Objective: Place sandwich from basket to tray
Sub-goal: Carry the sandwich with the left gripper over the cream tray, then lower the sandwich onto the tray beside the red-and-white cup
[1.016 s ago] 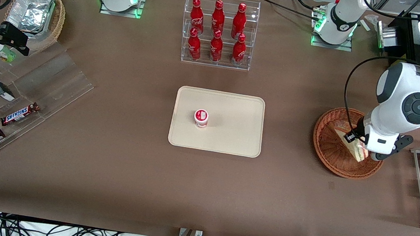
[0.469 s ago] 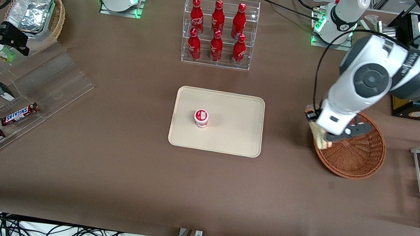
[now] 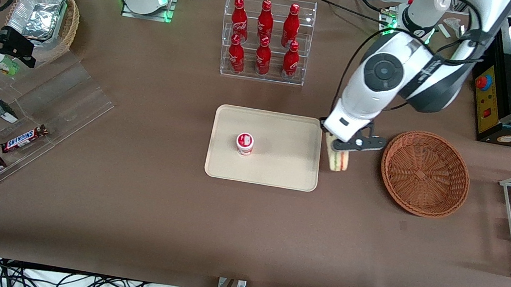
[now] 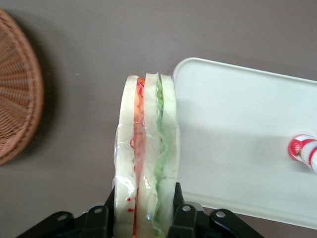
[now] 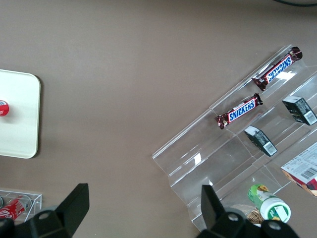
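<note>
Left arm's gripper [image 4: 143, 208] pinching triangular pale-bread wedge sandwich [image 4: 146, 158] aloft, cream-beige rectangular tray [image 3: 286, 133] just beside it, round reddish-brown wicker basket [image 3: 425, 173] near, toward working arm's end, small red-and-white cup [image 3: 244, 143] on tray

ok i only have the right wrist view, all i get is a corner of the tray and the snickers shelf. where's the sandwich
Observer: The gripper holds the sandwich in the air between the tray and the basket, right at the tray's edge.
Operator: grip look solid
Observer: The fingers clamp both bread faces, the wedge standing on edge.
Operator: anything left in the basket
Observer: No, only bare weave shows.
Operator: tray free
Observer: A small red and white cup stands near its middle.
</note>
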Motion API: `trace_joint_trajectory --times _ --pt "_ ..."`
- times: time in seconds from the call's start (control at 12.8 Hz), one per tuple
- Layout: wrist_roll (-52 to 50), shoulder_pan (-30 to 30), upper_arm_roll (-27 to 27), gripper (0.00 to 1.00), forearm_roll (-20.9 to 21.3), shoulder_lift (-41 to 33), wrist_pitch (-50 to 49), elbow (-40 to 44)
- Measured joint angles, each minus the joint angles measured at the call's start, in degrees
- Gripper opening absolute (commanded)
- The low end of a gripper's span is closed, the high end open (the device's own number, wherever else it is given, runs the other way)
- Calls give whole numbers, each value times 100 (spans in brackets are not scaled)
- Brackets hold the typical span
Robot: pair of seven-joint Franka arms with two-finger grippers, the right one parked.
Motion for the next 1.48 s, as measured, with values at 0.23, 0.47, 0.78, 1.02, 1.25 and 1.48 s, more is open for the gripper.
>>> trace_joint_trajectory --times 0.23,0.47,0.78,1.02,1.25,1.48 --pt "-345 -330 -9 43 255 368 538 -1" --pt "-798 -565 -16 43 815 690 915 0" --pt "-1053 -650 -21 43 1240 1018 1171 5" --pt "-1318 -806 -21 43 1393 1181 1378 4" --pt "-1470 -893 -20 43 1500 1269 1423 5" --pt "-1475 -902 -19 43 1504 1328 1441 6"
